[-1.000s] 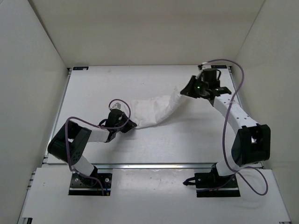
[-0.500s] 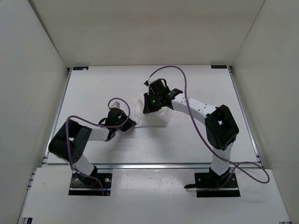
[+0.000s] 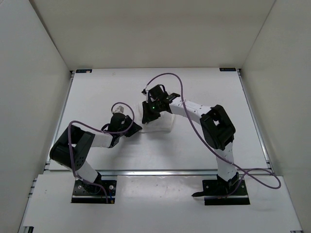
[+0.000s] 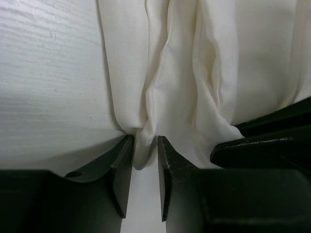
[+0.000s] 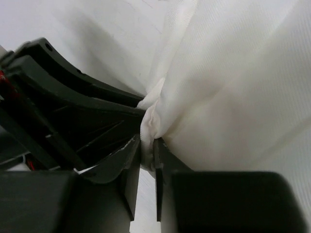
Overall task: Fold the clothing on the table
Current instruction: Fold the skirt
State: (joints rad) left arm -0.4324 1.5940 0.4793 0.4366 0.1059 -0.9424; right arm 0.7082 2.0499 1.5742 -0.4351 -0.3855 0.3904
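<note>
White walls box in the counter; my right arm reaches across over the clothing, which is bunched mid-counter. My right hand is almost closed, pinching a fold of it. My left hand is slightly parted around another fold; I cannot tell if it grips. One clothing piece, two hands, two purple cables

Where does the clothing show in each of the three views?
Top external: the clothing lies near the middle of the table.
Left wrist: fills top centre and right, bunched in the left gripper.
Right wrist: fills the right side, pinched in the right gripper.
Shared landmark: the table's white surface.
</note>
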